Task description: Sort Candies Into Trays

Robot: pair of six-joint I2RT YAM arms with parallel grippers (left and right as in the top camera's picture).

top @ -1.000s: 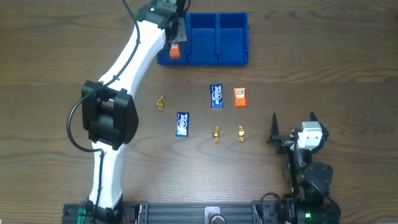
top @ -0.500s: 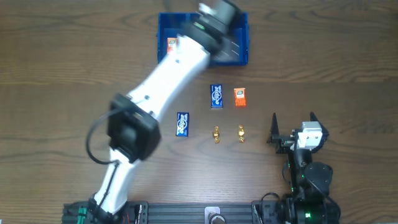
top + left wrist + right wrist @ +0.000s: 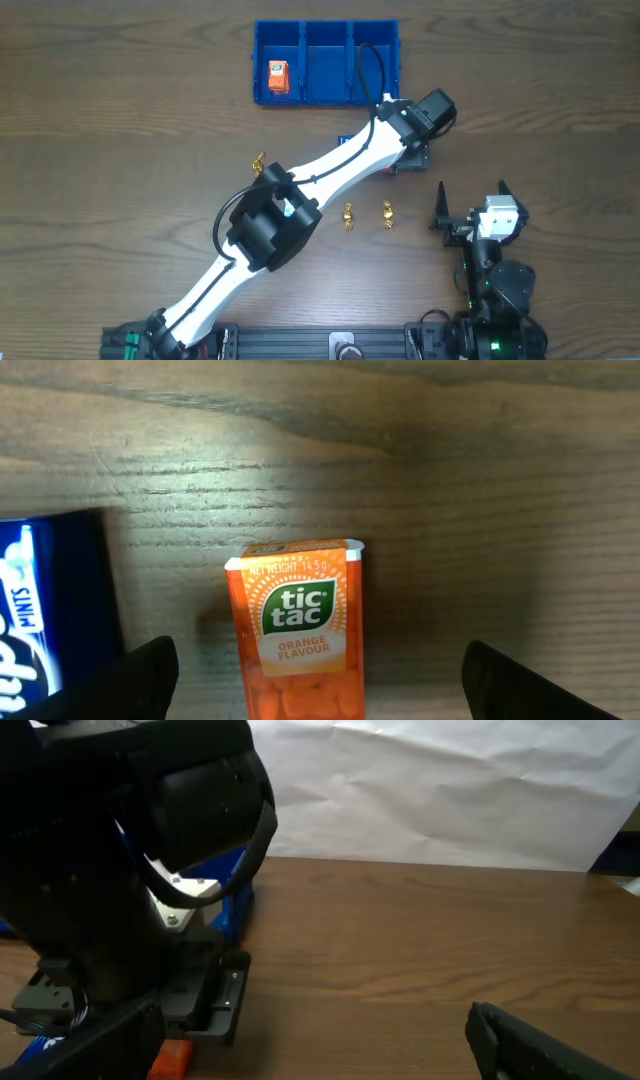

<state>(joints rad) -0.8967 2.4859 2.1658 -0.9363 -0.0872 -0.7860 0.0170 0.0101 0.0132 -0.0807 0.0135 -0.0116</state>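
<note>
An orange candy box (image 3: 298,632) lies flat on the wooden table, and my left gripper (image 3: 318,698) hangs just above it, open, one finger on each side. In the top view that gripper (image 3: 406,160) sits right of the table's middle and covers the box. A blue mint pack (image 3: 40,610) lies beside the box, its top edge (image 3: 345,139) peeking out from under the arm. Another orange box (image 3: 279,77) rests in the left compartment of the blue tray (image 3: 327,98). Three gold wrapped candies (image 3: 259,165) (image 3: 348,215) (image 3: 387,213) lie on the table. My right gripper (image 3: 470,205) stands open near its base, holding nothing.
The tray's middle and right compartments hold nothing. My left arm (image 3: 330,170) stretches diagonally across the table's middle. The right wrist view shows the left gripper (image 3: 150,870) close by, with the tray (image 3: 232,910) behind it and bare wood to the right.
My left gripper let go of an orange box in the tray's left compartment, then swung right and toward the near side, over the orange box on the table. The right arm stayed still.
</note>
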